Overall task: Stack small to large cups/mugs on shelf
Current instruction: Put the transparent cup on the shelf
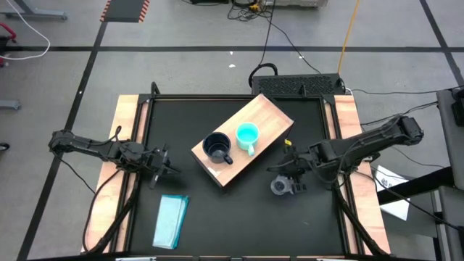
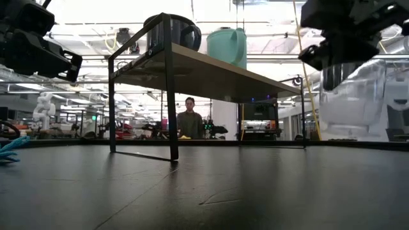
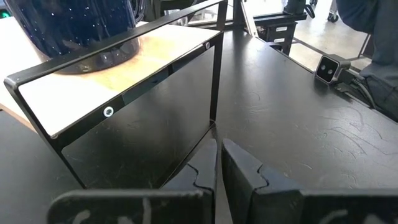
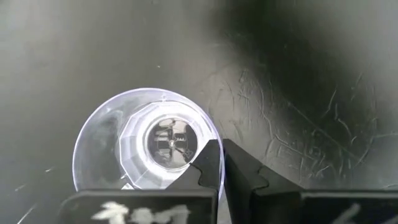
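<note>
Overhead, a long wooden shelf point(image 1: 255, 130) with pale, visible grain sits diagonally across the matte black table point(image 1: 217, 225). From table height it proves to be a board on thin black metal legs, raised well above the surface. Two handled mugs stand upright on it, side by side: a large dark navy mug point(image 1: 216, 148), glossy and faintly speckled in the left wrist view, and a smooth turquoise mug point(image 1: 248, 135) with rounded walls.

The small clear cup point(image 1: 280, 187) is off the shelf, near the right side of the table just beyond the shelf's lower corner. The right gripper point(image 1: 293, 177) has it: in the right wrist view its dark fingers point(image 4: 211, 163) are pinched together over the round, transparent rim point(image 4: 93, 134), the faceted base visible through the wall. In the low view the cup hangs beneath the gripper, lifted clear of the table.

The left gripper point(image 1: 163, 168) waits above the table's left side, near the shelf end that carries the navy mug, its fingers closed against each other with nothing between them.

A folded, pale-teal cloth lies on the table near its front edge. The tabletop shows fine scratches. A person point(image 2: 189, 119) stands in the room beyond.
</note>
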